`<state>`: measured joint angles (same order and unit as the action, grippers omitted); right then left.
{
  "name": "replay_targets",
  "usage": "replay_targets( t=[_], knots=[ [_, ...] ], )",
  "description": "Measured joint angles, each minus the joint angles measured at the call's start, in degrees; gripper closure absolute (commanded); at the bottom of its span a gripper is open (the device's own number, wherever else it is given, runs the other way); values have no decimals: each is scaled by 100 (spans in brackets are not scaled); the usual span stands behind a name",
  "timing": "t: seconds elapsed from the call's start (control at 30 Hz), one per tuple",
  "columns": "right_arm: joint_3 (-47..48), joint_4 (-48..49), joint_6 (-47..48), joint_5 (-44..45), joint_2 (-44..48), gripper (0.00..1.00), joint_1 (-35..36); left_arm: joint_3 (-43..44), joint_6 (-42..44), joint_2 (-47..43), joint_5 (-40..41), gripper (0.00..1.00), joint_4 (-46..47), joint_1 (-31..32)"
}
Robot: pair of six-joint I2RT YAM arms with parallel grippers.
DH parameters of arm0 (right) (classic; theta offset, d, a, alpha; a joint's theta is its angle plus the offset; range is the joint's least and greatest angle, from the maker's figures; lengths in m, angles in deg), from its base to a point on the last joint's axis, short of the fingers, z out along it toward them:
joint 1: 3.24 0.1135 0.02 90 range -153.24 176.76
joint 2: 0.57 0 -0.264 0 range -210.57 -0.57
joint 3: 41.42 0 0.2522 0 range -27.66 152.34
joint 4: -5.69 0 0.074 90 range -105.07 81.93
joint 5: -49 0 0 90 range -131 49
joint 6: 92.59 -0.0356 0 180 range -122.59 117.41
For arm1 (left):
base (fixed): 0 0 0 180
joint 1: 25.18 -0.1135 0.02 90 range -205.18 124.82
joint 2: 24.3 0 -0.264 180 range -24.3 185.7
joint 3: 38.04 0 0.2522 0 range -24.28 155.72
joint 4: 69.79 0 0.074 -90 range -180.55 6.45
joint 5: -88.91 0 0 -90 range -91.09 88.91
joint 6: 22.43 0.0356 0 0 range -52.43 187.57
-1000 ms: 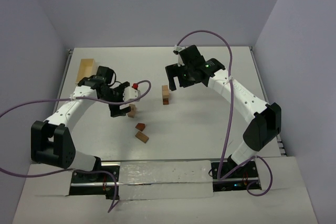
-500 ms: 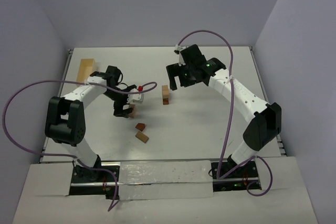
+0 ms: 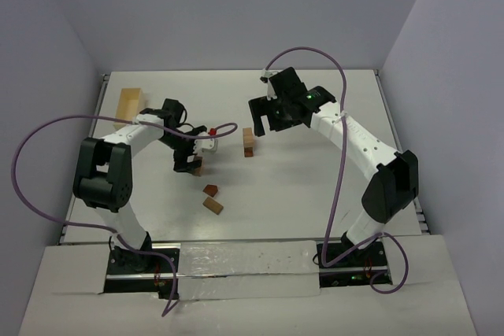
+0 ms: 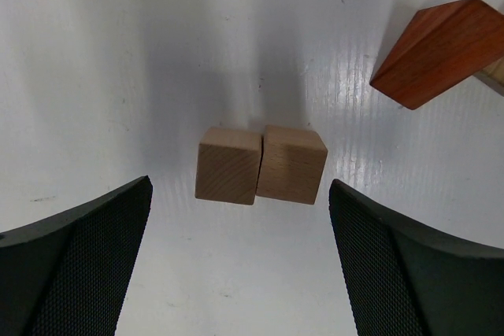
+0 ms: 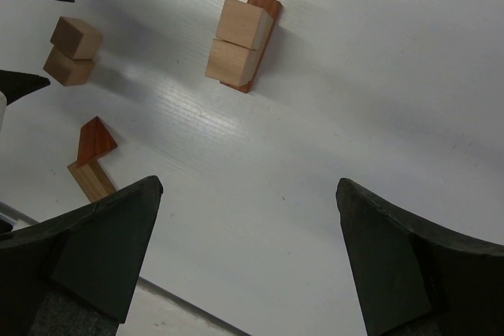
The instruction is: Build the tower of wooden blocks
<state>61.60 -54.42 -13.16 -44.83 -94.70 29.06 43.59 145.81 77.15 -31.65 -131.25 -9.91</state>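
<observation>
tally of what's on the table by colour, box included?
Light tan blocks: 5
Reddish-brown blocks: 2
Pale wooden box: 1
Total: 8
</observation>
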Motion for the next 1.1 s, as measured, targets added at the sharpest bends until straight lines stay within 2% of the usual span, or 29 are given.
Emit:
replay_targets(
  t=[0.27,0.6,0.67,0.77,0.97,1.0,1.03,1.1],
  knots=[
    [0,-9,0,-36,-20,0,-12,0,0,145,32,1,41,10],
    [0,-50,0,-71,-76,0,-51,-28,-130,247,36,5,177,105],
    [0,-50,0,-85,-76,0,-58,-69,-165,270,36,9,218,118],
    [0,-50,0,-133,-76,0,-99,-104,-229,302,37,20,242,130],
    [0,-48,-2,-381,-76,0,-288,-131,-361,365,49,59,328,158],
    [0,-47,-2,-452,-76,0,-328,-131,-403,365,52,63,345,159],
    [0,-44,-4,-539,-76,0,-377,-131,-430,365,52,75,355,158],
    [-31,-11,-20,-766,-65,0,-487,-131,-491,365,48,88,364,157]
  ],
)
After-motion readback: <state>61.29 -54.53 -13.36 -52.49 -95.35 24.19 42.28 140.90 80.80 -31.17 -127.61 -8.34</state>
